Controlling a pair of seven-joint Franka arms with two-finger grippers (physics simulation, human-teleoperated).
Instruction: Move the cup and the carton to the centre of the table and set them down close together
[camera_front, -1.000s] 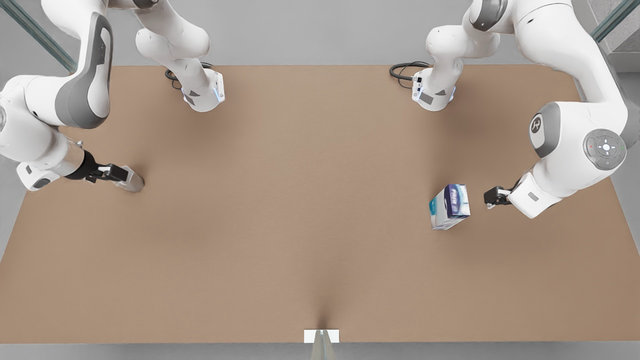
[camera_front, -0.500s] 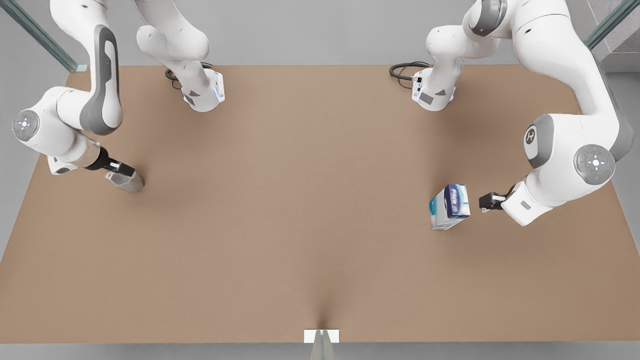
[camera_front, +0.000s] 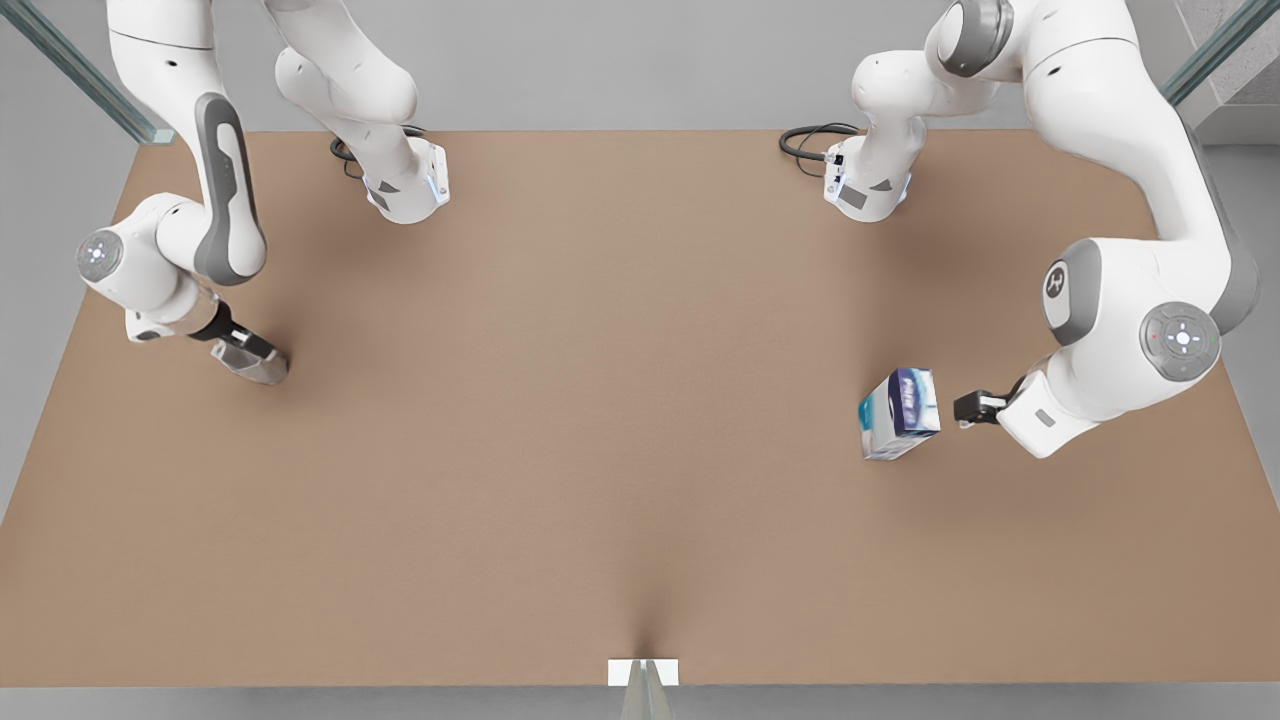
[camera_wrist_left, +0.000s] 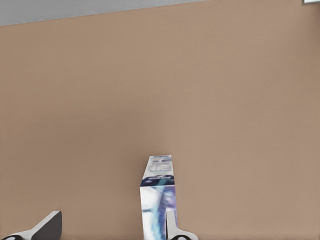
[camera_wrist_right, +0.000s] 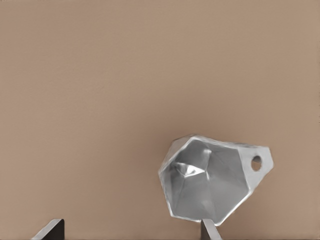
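Note:
The silvery faceted cup (camera_front: 256, 364) stands upright on the tan table (camera_front: 600, 400) at the front view's left; its open mouth faces the right wrist camera (camera_wrist_right: 207, 182). My right gripper (camera_front: 236, 346) (camera_wrist_right: 130, 232) is right at the cup, open, with one fingertip (camera_wrist_right: 210, 229) at the cup's edge. The white, blue and teal carton (camera_front: 900, 414) (camera_wrist_left: 157, 197) stands at the front view's right. My left gripper (camera_front: 966, 407) (camera_wrist_left: 110, 231) is just beside it, open, one fingertip (camera_wrist_left: 171, 226) near the carton's side.
Both arm bases (camera_front: 405, 185) (camera_front: 865, 185) stand on the far side of the table with black cables beside them. A small white bracket (camera_front: 642, 672) sits at the near edge. The table's wide middle lies between the two objects.
The arm at the front view's left has swung its wrist inward and more upright over the cup. The other arm has crept a little closer to the carton. Cup and carton have not moved.

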